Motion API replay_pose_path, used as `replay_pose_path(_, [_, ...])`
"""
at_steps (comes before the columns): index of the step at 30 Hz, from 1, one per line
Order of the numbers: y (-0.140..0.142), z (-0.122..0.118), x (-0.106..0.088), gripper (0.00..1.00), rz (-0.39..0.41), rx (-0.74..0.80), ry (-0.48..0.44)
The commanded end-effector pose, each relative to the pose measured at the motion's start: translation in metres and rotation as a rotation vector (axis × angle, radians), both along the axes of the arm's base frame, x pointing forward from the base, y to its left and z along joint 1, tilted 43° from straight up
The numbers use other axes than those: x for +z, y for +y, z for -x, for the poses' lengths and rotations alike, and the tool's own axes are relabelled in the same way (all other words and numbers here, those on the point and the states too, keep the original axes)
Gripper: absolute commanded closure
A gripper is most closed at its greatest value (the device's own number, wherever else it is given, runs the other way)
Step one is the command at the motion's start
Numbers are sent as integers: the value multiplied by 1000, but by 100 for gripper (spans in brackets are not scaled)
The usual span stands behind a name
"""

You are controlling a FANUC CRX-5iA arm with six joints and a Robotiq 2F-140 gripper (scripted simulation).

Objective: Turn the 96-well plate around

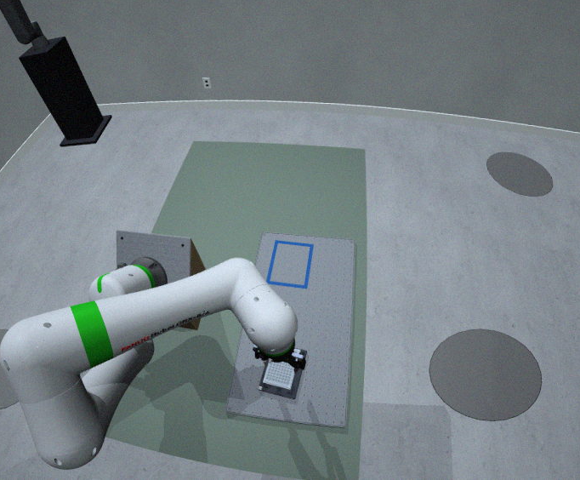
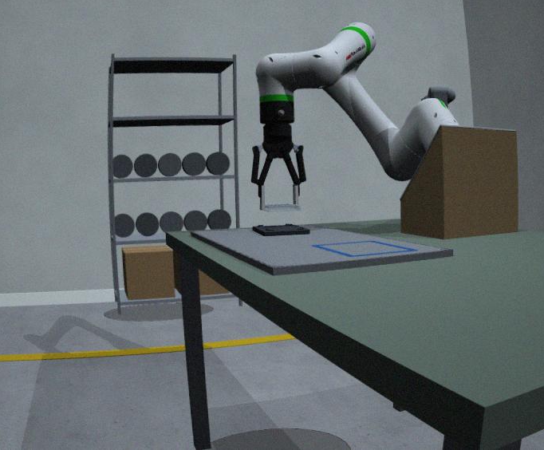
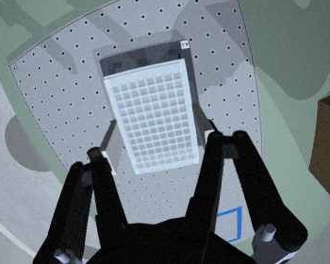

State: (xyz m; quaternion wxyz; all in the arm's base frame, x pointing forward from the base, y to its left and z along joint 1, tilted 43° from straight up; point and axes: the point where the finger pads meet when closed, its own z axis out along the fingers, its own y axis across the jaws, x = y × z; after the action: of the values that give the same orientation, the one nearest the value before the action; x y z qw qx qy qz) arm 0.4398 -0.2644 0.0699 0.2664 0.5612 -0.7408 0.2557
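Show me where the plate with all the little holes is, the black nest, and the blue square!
plate (image 3: 155, 117), wrist view, middle of its grid of wells.
black nest (image 2: 279, 229), exterior view, its top face.
blue square (image 1: 290, 244), top view, far edge of the tape.
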Motion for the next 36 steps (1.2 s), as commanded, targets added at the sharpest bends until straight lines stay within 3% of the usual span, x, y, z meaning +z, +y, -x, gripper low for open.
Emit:
replay_pose_path(1, [-4,0,-4,100,0,0,0])
replay_pose_path(21, [-24,4,-26,100,0,0,0])
replay_pose_path(36, [-25,4,-27,100,0,0,0])
